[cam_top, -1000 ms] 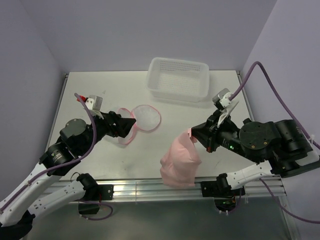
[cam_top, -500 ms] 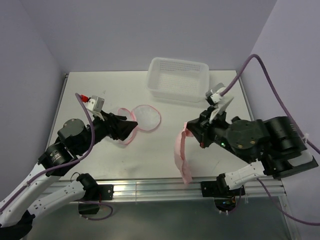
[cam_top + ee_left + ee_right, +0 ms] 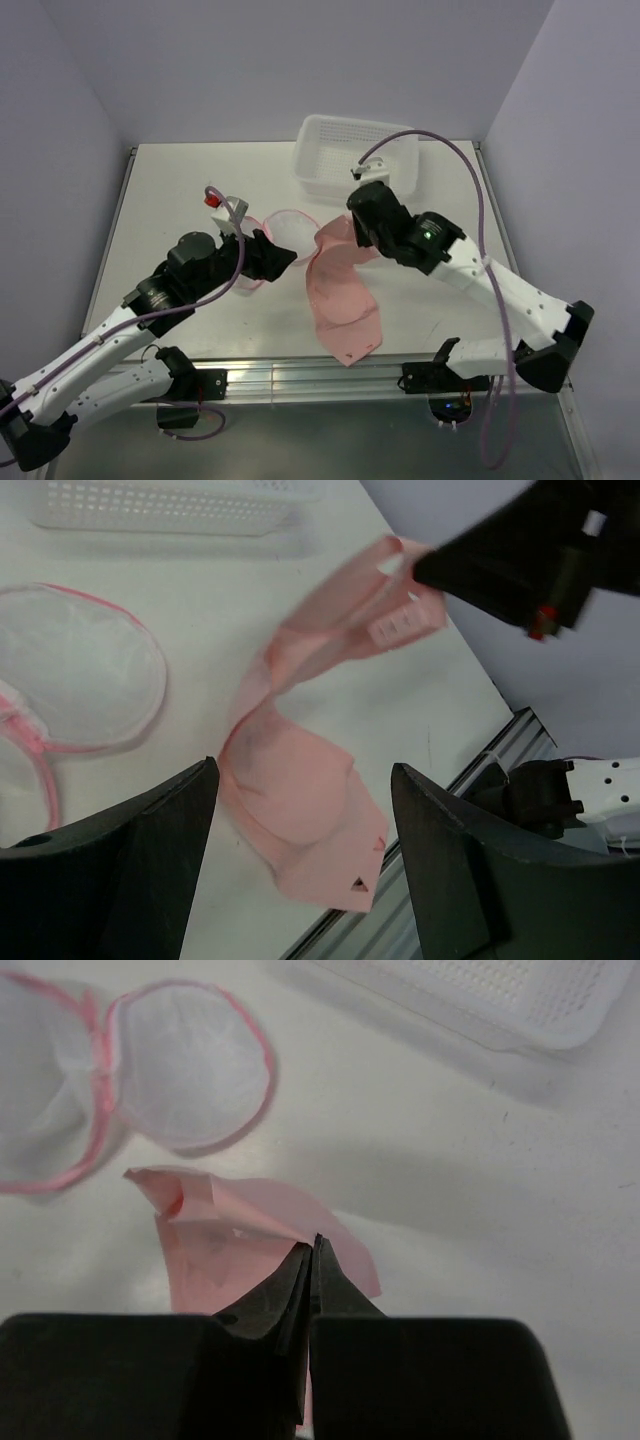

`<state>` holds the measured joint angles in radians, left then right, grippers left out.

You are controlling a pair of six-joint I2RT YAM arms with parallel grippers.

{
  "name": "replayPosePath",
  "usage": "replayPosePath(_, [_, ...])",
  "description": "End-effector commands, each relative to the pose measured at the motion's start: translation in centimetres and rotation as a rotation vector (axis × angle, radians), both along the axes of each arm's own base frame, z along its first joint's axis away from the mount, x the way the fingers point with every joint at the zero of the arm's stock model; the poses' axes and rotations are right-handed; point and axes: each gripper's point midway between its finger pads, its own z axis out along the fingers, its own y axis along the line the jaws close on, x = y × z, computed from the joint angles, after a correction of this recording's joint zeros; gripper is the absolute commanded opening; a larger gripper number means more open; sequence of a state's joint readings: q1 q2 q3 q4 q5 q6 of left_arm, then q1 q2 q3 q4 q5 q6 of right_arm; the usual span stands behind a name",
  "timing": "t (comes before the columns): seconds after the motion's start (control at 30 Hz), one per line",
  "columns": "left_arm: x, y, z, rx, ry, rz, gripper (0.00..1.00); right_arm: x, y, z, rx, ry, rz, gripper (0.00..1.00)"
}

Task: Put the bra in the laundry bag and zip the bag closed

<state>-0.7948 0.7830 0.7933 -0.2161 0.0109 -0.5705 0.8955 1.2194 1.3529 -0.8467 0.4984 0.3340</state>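
Note:
The light-pink bra [image 3: 340, 300] hangs from my right gripper [image 3: 345, 232], which is shut on its upper band just right of the laundry bag. Its cups trail down toward the table's front edge. The laundry bag [image 3: 292, 228] lies open as two round mesh halves with a pink rim. My left gripper [image 3: 280, 258] is open and empty over the bag's near half. In the left wrist view the bra [image 3: 300, 790] lies between my open fingers [image 3: 150, 880], with the bag [image 3: 80, 670] at left. In the right wrist view the shut gripper [image 3: 312, 1247] pinches the bra [image 3: 220, 1230], with the bag [image 3: 185, 1065] beyond it.
A white perforated plastic basket [image 3: 358, 158] stands at the back of the table, behind the right gripper. It also shows in the left wrist view [image 3: 160, 505] and the right wrist view [image 3: 500, 990]. The metal rail [image 3: 300, 375] runs along the front edge.
My right arm has swung left and back, carrying the bra from the front right to beside the bag. The bra has unfolded and hangs longer. My left gripper has moved right.

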Motion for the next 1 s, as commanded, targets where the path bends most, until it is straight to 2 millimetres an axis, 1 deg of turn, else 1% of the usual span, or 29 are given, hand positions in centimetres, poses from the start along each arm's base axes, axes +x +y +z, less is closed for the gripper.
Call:
replayPosePath(0.0, [1.1,-1.3,1.8,-0.065,-0.050,-0.009,0.76,6.8,-0.5,-1.5,0.051,-0.035,-0.104,0.00])
replayPosePath(0.03, [1.2,-1.5,1.6,-0.061,-0.046,-0.010,0.76,7.9,-0.9,-2.3,0.038,-0.023,-0.123,0.00])
replayPosePath(0.07, [1.5,-1.9,0.9,-0.049,-0.030,-0.016,0.77,9.2,-1.1,-4.0,-0.006,0.009,-0.126,0.00])
replayPosePath(0.1, [1.6,-2.1,0.6,-0.050,-0.028,-0.019,0.77,10.1,-1.6,-4.3,-0.028,0.005,-0.149,0.00])
replayPosePath(0.13, [1.6,-2.3,0.2,-0.047,-0.020,-0.023,0.77,11.1,-2.6,-4.9,-0.048,0.010,-0.179,0.00])
replayPosePath(0.17, [1.8,-2.5,-0.4,-0.040,-0.009,-0.021,0.77,11.9,-2.8,-6.2,-0.077,0.036,-0.181,0.00])
replayPosePath(0.2, [1.9,-2.6,-1.0,-0.042,0.000,-0.021,0.77,12.3,-2.9,-6.6,-0.076,0.046,-0.176,0.00])
replayPosePath(0.23, [1.9,-2.8,-1.4,-0.042,0.006,-0.023,0.77,13.0,-3.5,-7.0,-0.090,0.040,-0.192,0.00])
replayPosePath(0.27, [2.0,-2.9,-2.5,-0.028,0.027,-0.023,0.77,13.8,-3.6,-7.8,-0.113,0.038,-0.195,0.00])
replayPosePath(0.3, [2.1,-3.2,-2.5,-0.045,0.025,-0.027,0.77,14.2,-3.2,-8.2,-0.108,0.049,-0.179,0.00])
replayPosePath(0.37, [2.1,-3.6,-4.1,-0.027,0.063,-0.033,0.77,15.1,-3.3,-9.4,-0.122,0.072,-0.194,0.00])
replayPosePath(0.4, [2.0,-3.7,-4.5,-0.026,0.076,-0.033,0.77,15.4,-3.4,-9.5,-0.128,0.070,-0.203,0.00])
replayPosePath(0.43, [2.1,-3.7,-5.3,-0.010,0.094,-0.027,0.77,15.5,-3.7,-9.7,-0.137,0.068,-0.216,0.04])
replayPosePath(0.47, [2.1,-3.7,-5.6,-0.002,0.101,-0.021,0.78,15.6,-3.8,-9.8,-0.135,0.061,-0.238,0.30])
replayPosePath(0.5, [1.9,-3.7,-5.9,0.009,0.105,-0.021,0.78,15.6,-4.1,-9.8,-0.140,0.057,-0.255,0.49])
replayPosePath(0.53, [1.9,-3.6,-6.4,0.025,0.109,-0.008,0.78,15.4,-4.5,-9.5,-0.143,0.050,-0.276,0.63])
replayPosePath(0.57, [1.7,-3.3,-7.2,0.065,0.117,0.012,0.78,14.9,-4.9,-9.0,-0.127,0.043,-0.292,0.77])
replayPosePath(0.6, [1.7,-3.0,-7.8,0.088,0.125,0.033,0.79,14.6,-5.2,-8.6,-0.121,0.033,-0.304,0.79])
replayPosePath(0.63, [1.9,-2.6,-8.4,0.111,0.128,0.062,0.79,14.2,-5.7,-7.9,-0.115,0.015,-0.324,0.80])
replayPosePath(0.67, [1.5,-2.3,-9.6,0.140,0.150,0.066,0.80,13.1,-6.2,-6.8,-0.072,-0.009,-0.338,0.80])
replayPosePath(0.7, [1.1,-2.4,-10.1,0.144,0.165,0.063,0.80,12.3,-6.2,-6.6,-0.037,-0.018,-0.333,0.80])
replayPosePath(0.73, [0.8,-2.3,-10.7,0.148,0.175,0.064,0.80,11.5,-5.8,-6.1,0.012,-0.033,-0.315,0.79])
replayPosePath(0.77, [0.1,-2.2,-12.0,0.161,0.198,0.060,0.80,9.6,-5.0,-6.1,0.119,-0.037,-0.261,0.75])
replayPosePath(0.8, [-0.2,-2.0,-12.6,0.169,0.209,0.063,0.81,8.6,-4.6,-6.6,0.168,-0.032,-0.234,0.72])
replayPosePath(0.83, [-0.5,-1.9,-13.0,0.171,0.215,0.064,0.81,8.2,-3.8,-6.3,0.241,-0.060,-0.208,0.67])
replayPosePath(0.87, [-1.0,-1.5,-14.2,0.182,0.236,0.073,0.81,6.1,-3.0,-8.5,0.304,-0.001,-0.146,0.53])
replayPosePath(0.9, [-1.2,-1.3,-14.7,0.187,0.245,0.076,0.81,5.2,-2.4,-9.6,0.327,0.030,-0.114,0.48])
replayPosePath(0.93, [-1.5,-1.2,-15.0,0.184,0.252,0.075,0.81,4.5,-2.0,-10.6,0.341,0.052,-0.100,0.45])
replayPosePath(0.97, [-1.9,-1.0,-15.7,0.190,0.268,0.073,0.81,3.6,-2.0,-12.4,0.341,0.081,-0.102,0.37])
